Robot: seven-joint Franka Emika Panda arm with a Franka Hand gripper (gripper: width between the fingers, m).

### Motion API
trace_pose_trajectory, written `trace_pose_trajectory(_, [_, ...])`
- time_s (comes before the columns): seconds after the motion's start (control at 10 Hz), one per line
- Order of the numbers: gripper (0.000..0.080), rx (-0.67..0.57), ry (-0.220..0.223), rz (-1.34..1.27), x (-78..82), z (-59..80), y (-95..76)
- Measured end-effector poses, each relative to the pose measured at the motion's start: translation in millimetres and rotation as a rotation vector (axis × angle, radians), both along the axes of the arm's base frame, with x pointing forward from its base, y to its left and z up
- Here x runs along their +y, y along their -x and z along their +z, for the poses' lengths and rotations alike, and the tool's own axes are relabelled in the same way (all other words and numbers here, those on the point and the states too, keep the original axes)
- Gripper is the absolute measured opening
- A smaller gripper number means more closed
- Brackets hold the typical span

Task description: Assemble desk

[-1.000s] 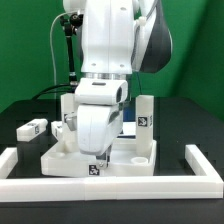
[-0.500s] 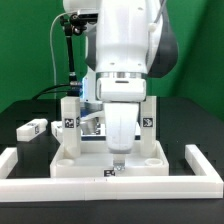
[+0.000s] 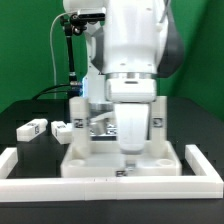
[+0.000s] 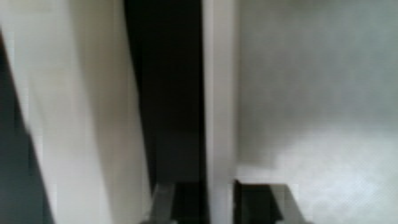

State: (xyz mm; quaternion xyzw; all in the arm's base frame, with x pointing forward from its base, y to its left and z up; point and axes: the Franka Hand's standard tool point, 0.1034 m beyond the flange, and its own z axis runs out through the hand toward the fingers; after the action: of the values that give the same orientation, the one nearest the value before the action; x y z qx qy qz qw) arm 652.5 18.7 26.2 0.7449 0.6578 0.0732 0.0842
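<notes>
Desk (image 3: 85, 162) slid toward the exterior view's right; wrist view shows tool (image 4: 217, 203) clamping rim (image 4: 217, 100).

— What do we see behind it all?
— A plain green wall (image 3: 25, 40), shadowed at the right, with a black stand (image 3: 68, 50) and its cable at the exterior view's left.
— And below?
— We see a dark table (image 3: 20, 105), edged by low white border bars (image 3: 60, 187).

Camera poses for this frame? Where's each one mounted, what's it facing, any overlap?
Exterior view: separate camera, low in front of the table, facing the arm over the border bar; shows arm, end effector, desk.
Wrist view: on the wrist, looking along the end effector, very close on blurred white plastic; only dark fingertips show.
Shared: the end effector, probably the desk.
</notes>
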Motion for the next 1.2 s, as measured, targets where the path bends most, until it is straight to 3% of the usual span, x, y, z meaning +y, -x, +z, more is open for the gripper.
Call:
trace_pose_trajectory(0.1, [0.0067, -0.011, -0.010, 0.013, 16.3, -0.6, -4.4])
trace_pose_trajectory(0.2, [0.0067, -0.013, 0.001, 0.023, 17.6, -1.5, -5.6])
trace_pose_trajectory(0.7, [0.0068, -0.017, 0.039, 0.057, 17.7, -0.9, -12.6])
trace_pose_trajectory(1.2, [0.0067, 0.072, 0.059, 0.032, 10.4, -1.5, -12.9])
